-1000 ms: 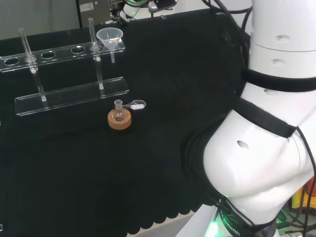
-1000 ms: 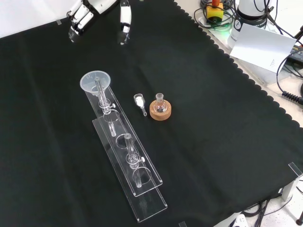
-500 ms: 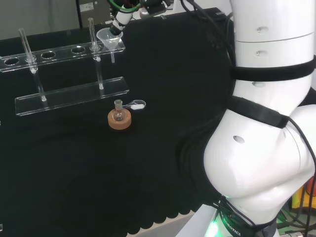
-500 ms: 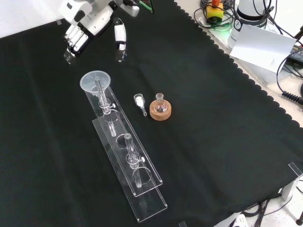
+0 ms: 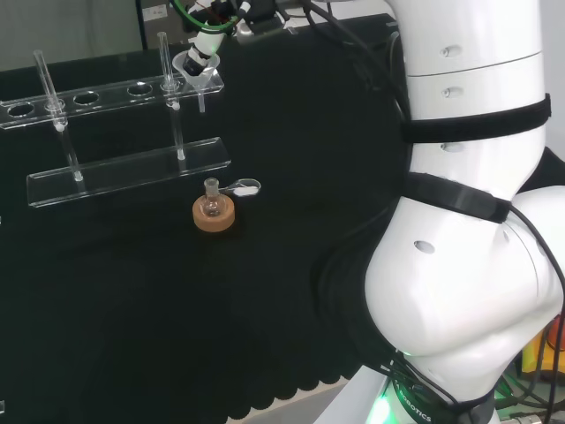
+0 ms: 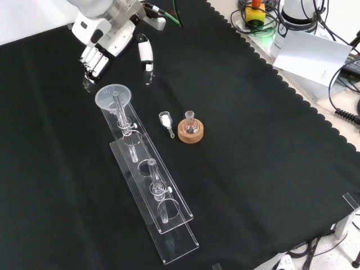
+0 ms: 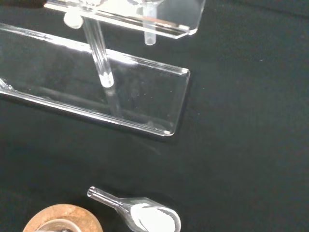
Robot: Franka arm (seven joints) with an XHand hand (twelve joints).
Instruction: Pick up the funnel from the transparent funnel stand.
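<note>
The white arm [image 5: 468, 221] reaches across the black cloth [image 6: 253, 169] toward the far end of the bench, most likely so that the hand [image 6: 107, 39] can come at the funnel from the open side of the rack. The clear stand [image 6: 149, 185] is one piece: a flat base and a top bar pierced with holes, which is how it keeps glassware hanging clear of the cloth. One funnel [image 6: 113, 96] sits in the end hole nearest the hand, its wide mouth resting on the bar and its stem [image 7: 150, 36] poking down through, so it should lift straight up and out. In the front view the hand hangs just beyond the funnel with its fingers [image 6: 93, 59] straight and spread and the thumb [image 6: 145, 50] apart from them, gripping nothing; the funnel is not yet touched as far as I can judge. Beside the stand, near its funnel end, stands one small flask [image 6: 190, 121] upright in one cork ring [image 6: 190, 132], which keeps its round bottom from rolling. One small clear scoop [image 7: 140, 212] holding white powder lies on the cloth, just beside the cork ring.
</note>
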